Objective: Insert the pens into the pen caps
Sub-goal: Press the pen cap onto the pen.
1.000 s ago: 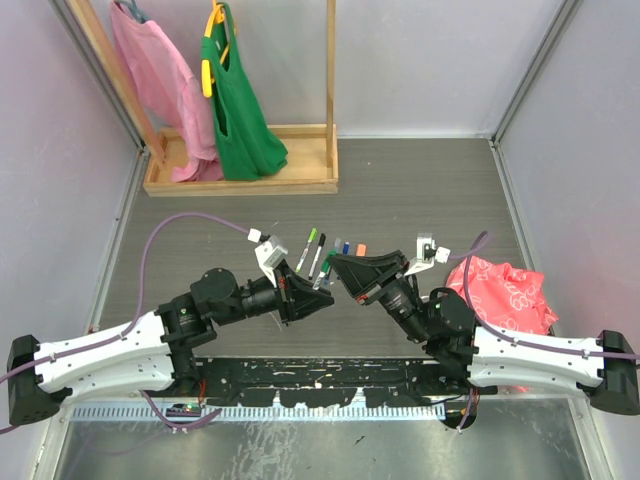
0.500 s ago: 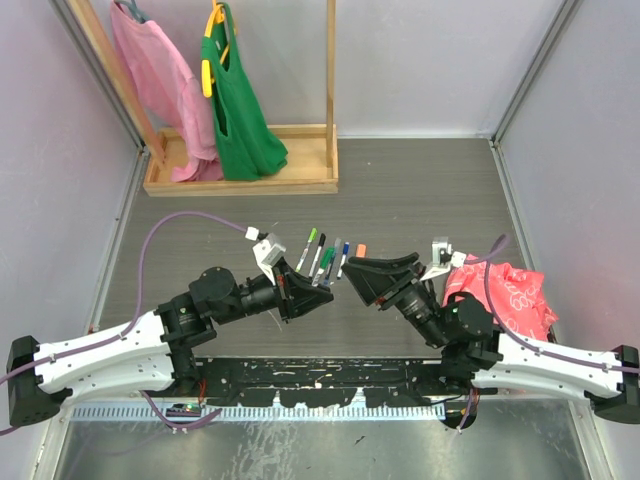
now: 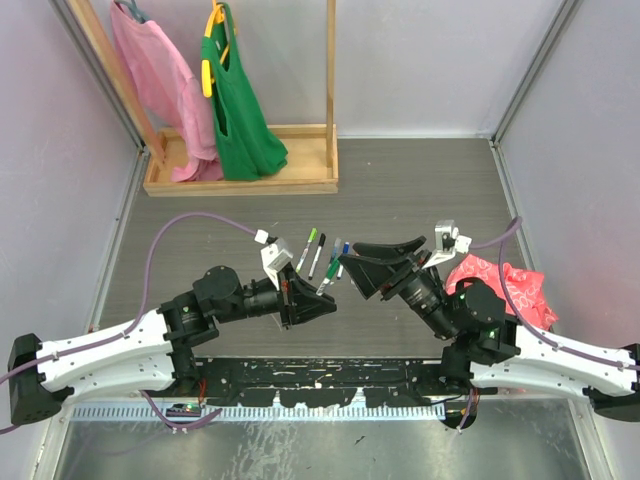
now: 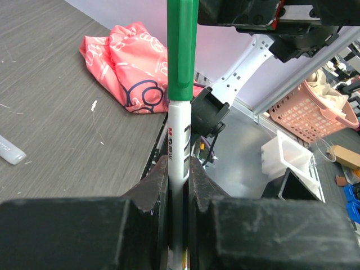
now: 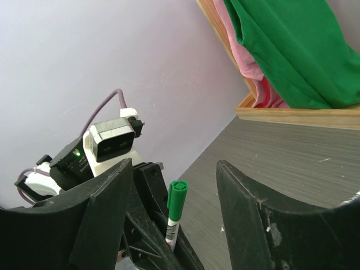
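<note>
My left gripper (image 3: 318,300) is shut on a pen (image 4: 177,135) with a white barrel. It stands upright between the jaws, with a green pen cap (image 4: 181,50) seated on its top end. In the right wrist view the same capped pen (image 5: 176,209) sticks up from the left gripper (image 5: 149,225). My right gripper (image 5: 174,166) is open, its fingers spread either side of the cap and clear of it. Several other pens (image 3: 318,254) lie side by side on the table just beyond both grippers. Loose caps do not show.
A red patterned bag (image 3: 500,288) lies at the right beside the right arm. A wooden rack (image 3: 240,172) with a green garment and a pink garment hanging on it stands at the back left. Grey walls close in both sides.
My right gripper has opened and come off the green cap, which stays on the pen in the left gripper. The right arm pulled back to the right.
</note>
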Robot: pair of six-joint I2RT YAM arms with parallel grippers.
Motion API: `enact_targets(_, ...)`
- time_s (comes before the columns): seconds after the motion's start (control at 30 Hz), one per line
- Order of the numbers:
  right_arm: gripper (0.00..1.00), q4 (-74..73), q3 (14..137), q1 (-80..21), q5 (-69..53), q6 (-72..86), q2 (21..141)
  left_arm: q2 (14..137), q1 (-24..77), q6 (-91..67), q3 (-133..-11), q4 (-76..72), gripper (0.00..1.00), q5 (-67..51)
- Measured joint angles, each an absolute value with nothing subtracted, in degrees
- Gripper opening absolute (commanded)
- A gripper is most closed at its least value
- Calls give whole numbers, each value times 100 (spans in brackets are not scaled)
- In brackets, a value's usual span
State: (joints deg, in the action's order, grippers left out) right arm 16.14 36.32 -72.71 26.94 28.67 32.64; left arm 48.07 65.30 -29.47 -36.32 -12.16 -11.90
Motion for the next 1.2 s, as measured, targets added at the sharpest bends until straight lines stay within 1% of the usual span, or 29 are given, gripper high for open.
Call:
enact_targets(0.2, 66, 1398, 3741, -7271, 2683, 2836, 3494, 4812, 6530, -2947, -3660, -1216, 0, -1378)
enact_targets(0.3, 64, 1339, 3774, -7271, 2630, 2838, 3621, 4812, 6530, -2945, -3664, -1214, 0, -1426)
enact_targets(0.47, 52, 1319, 3806, -7271, 2473, 2871, 3795, 4810, 6530, -2945, -3664, -1214, 0, -1472)
enact_targets(0.87, 26, 1367, 3804, -7271, 2233, 2947, 3887, 4810, 6530, -2945, -3664, -1212, 0, -1481)
enact_targets(0.93, 19, 1376, 3804, -7273, 2215, 2987, 3872, 4810, 6530, -2945, -3664, -1210, 0, -1481)
enact_targets(1.07, 0, 1415, 3795, -7282, 2169, 3063, 3850, 4810, 6530, -2921, -3667, -1227, 0, -1474)
enact_targets(1.2, 0, 1457, 3780, -7282, 2130, 3063, 3868, 4807, 6530, -2921, -3671, -1221, 0, -1417)
